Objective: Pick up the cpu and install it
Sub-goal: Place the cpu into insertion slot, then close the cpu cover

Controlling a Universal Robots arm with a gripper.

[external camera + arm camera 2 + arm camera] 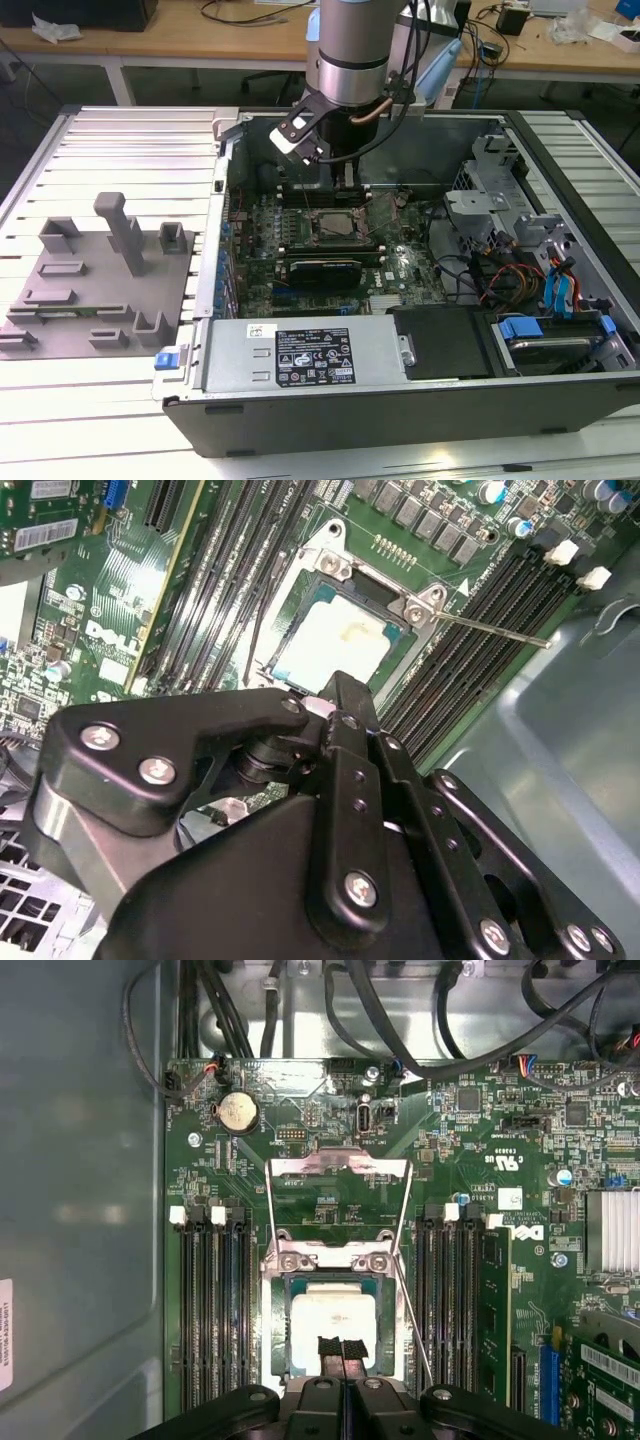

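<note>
Hovering with its black pads (328, 1348) pressed together on nothing, the hand (342, 1350) hangs over one edge of the small, flat, silvery-white square cpu (335, 1320). The cpu lies in the dark metal-framed socket (283, 1260), whose hinged steel load plate (340, 1168) is swung open. I judge the chip light, stiff, slick-topped and fragile underneath, so best held by opposite edges. Farther off, a grey moulded plastic tray (95, 290) rests on the slatted worktop (80, 400).

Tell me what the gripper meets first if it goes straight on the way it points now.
The cpu, lying in the motherboard socket right below the gripper in the first wrist view. The gap looks very small; whether they already touch is unclear.
</note>
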